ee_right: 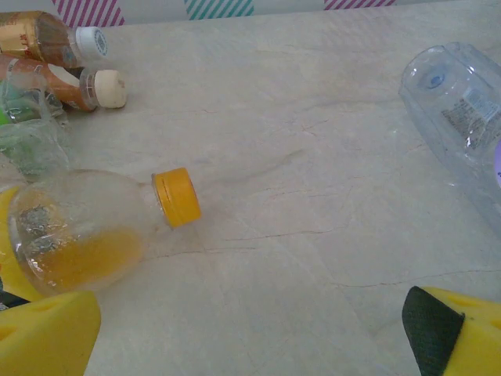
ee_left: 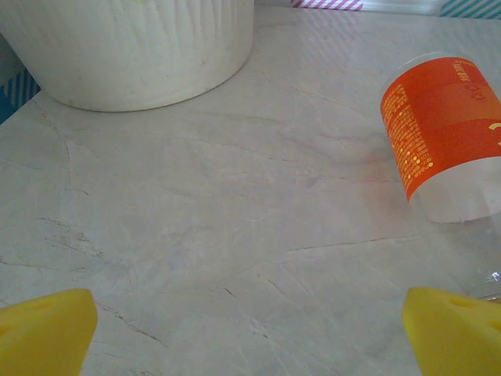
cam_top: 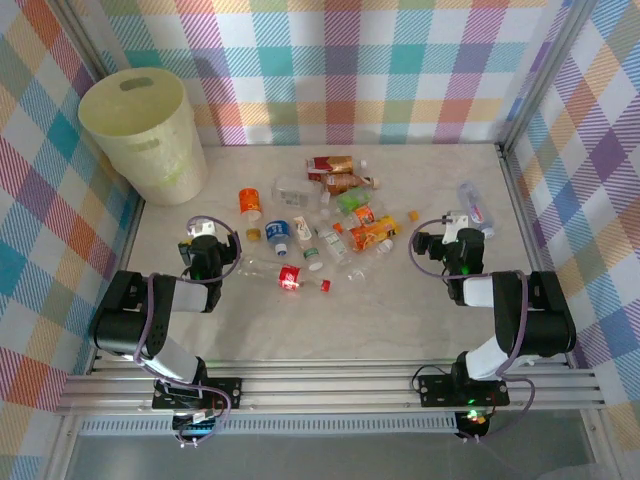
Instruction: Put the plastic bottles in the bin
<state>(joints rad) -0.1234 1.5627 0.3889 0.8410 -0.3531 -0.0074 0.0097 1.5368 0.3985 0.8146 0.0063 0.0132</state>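
Scattered mid-table: plastic bottles (cam_top: 330, 215), well apart from the bin (cam_top: 140, 135) standing upright in the far left corner. Left gripper (ee_left: 250, 337) gaping wide, empty, over bare table before the bin's base, an orange-labelled bottle (ee_left: 446, 133) lying to its right. Right gripper (ee_right: 250, 337) likewise spread, grasping nothing, between an orange-capped bottle (ee_right: 86, 227) and a clear bottle (ee_right: 462, 110).

Pale marbled table (cam_top: 400, 320). At far left corner, bin (cam_top: 150, 140) upright. Across centre, plastic bottles (cam_top: 345, 183) lying on sides, several touching. Left of cluster, orange-label bottle (cam_top: 249, 202); nearest front, red-label bottle (cam_top: 290, 277). Far right, clear bottle (cam_top: 474, 206) alone. Between, orange cap (cam_top: 413, 214) on a bottle.
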